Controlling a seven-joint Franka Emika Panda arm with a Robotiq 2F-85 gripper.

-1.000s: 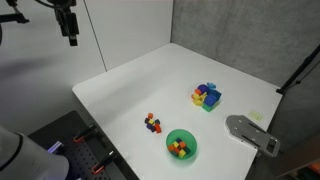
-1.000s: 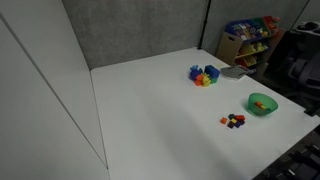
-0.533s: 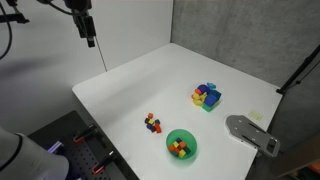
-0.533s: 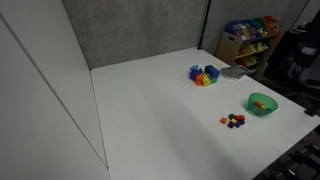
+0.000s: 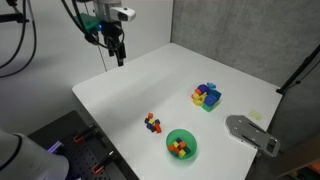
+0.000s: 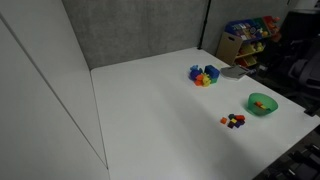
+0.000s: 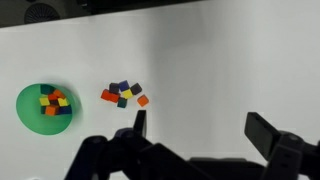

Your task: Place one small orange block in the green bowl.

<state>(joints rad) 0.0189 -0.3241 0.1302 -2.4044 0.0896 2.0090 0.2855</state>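
Here — small orange block near green bowl

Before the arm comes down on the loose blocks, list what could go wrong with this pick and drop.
1. The small orange block lies close against other tiny blocks; the open claw may catch or scatter neighbours.
2. A red block sits nearby, so the wrong colour could be picked.
3. The green bowl already holds blocks; a dropped one might bounce out.

Block-filled container on white table
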